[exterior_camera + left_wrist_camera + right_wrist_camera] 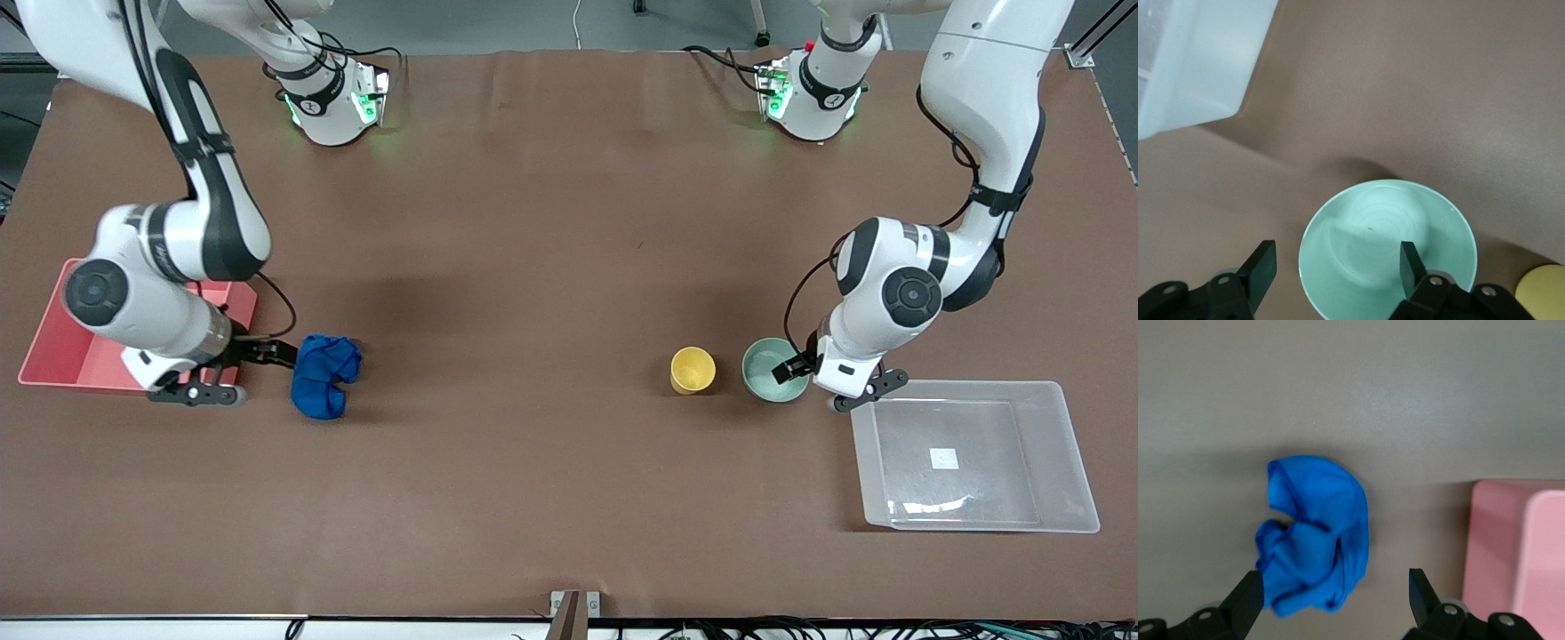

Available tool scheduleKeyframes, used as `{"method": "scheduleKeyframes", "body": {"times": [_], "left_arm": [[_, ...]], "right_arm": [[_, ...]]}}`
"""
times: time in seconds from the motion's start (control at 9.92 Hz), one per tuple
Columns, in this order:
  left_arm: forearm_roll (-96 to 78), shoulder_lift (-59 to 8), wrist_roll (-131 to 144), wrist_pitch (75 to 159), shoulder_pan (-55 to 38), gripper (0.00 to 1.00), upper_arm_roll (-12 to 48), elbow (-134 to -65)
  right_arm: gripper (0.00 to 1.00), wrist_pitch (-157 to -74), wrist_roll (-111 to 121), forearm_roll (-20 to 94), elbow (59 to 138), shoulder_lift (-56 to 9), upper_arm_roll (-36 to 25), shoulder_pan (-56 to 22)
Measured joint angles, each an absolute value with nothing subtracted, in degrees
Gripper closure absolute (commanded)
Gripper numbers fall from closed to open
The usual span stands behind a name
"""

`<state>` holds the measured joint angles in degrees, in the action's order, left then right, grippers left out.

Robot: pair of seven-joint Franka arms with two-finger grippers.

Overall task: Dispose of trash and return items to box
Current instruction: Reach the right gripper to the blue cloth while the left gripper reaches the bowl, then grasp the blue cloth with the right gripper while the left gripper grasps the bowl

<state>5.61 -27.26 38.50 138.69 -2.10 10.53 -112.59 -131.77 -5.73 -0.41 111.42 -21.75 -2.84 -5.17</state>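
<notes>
The deep-blue cloth wad (pixel 325 374) lies on the brown table next to the pink bin. My right gripper (pixel 267 354) is open and well above the wad; in the right wrist view the wad (pixel 1315 537) reaches partly between its fingers (pixel 1248 597). The mint-green bowl (pixel 770 369) and the yellow cup (pixel 693 370) stand side by side near the clear box (pixel 1067 462). My left gripper (pixel 800 372) is open at the bowl, one finger (pixel 1410 267) over the bowl's inside (pixel 1385 247) and the other outside its rim. The cup's edge (pixel 1541 290) shows beside the bowl.
The pink bin (pixel 53 356) sits at the right arm's end of the table, partly under the right arm, and also shows in the right wrist view (pixel 1518 547). The clear box holds only a white label (pixel 943 458); its corner (pixel 1198 67) shows in the left wrist view.
</notes>
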Motion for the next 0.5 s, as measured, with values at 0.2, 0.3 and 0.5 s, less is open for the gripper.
{"method": "scheduleKeyframes", "body": {"times": [0.2, 0.3, 0.5], "left_arm": [[5.64, -28.63, 38.52, 139.52, -2.06, 0.48, 10.52, -112.68], [5.75, -29.16, 38.52, 139.55, -2.05, 0.56, 10.51, -112.69], [5.87, -29.88, 38.52, 139.56, -1.99, 0.9, 10.51, -112.69]], "right_arm": [[0.04, -140.97, -8.09, -0.41, 115.36, -25.6, -2.78, -6.05], [0.05, -143.35, -9.72, -0.41, 116.42, -27.04, -2.74, -6.93], [0.29, -145.17, -10.92, -0.41, 117.64, -28.2, -2.73, -7.81]]}}
